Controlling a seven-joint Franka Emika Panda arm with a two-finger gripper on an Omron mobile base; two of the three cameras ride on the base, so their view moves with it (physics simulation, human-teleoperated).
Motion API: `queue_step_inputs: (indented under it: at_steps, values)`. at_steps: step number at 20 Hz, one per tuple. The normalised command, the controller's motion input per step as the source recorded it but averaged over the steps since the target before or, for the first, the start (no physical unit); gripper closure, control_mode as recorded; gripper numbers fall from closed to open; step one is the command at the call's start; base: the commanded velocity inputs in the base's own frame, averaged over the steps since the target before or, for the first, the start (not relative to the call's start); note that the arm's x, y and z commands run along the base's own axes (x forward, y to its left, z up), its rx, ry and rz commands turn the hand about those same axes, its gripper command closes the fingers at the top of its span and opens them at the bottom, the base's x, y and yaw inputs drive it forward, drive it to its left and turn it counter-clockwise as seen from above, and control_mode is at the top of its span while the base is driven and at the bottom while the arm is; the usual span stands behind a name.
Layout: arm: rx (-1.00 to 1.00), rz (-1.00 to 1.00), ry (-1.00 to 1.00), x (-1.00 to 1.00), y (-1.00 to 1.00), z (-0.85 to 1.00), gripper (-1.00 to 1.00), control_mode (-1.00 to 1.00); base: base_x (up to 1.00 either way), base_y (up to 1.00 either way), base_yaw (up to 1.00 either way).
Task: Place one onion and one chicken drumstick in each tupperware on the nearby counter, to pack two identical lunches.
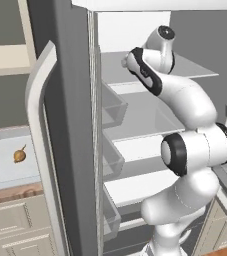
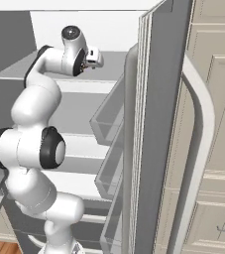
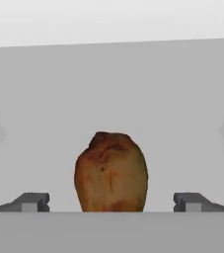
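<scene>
A brown chicken drumstick (image 3: pixel 111 170) lies on a grey fridge shelf, straight ahead in the hand view. My gripper (image 3: pixel 111 202) is open, with one fingertip (image 3: pixel 34 201) on each side of the drumstick and a wide gap to it. In the base views the arm reaches into the upper part of the open fridge. On the left, the pale grey-white tupperware (image 1: pixel 0 150) sits on the brown wooden counter (image 1: pixel 15 192) with one onion (image 1: pixel 19 155) in it.
The open fridge door (image 1: pixel 70 125) with its long curved handle (image 1: pixel 37 125) stands between the arm and the counter. Clear door bins (image 1: pixel 112 107) line its inner side. Grey shelves (image 1: pixel 150 120) are stacked below the hand. Beige cabinets (image 2: pixel 218 124) stand at the right.
</scene>
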Motion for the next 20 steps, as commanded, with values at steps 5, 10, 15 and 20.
queue_step_inputs:
  at_steps: [5, 10, 15, 20]
  values:
    - [0.00, 0.00, -0.01, 0.16, 0.05, -0.39, -1.00, -1.00, 0.00, 0.00, 0.00]
    - [0.00, 0.00, 0.00, 0.07, 0.03, -0.40, 1.00, -1.00, 0.00, 0.00, 0.00]
    - [0.00, 0.00, 0.04, 0.03, 0.00, -0.31, 1.00, -1.00, 0.00, 0.00, 0.00]
    - [0.00, 0.00, 0.00, 0.06, 0.00, -0.04, 1.00, -1.00, 0.00, 0.00, 0.00]
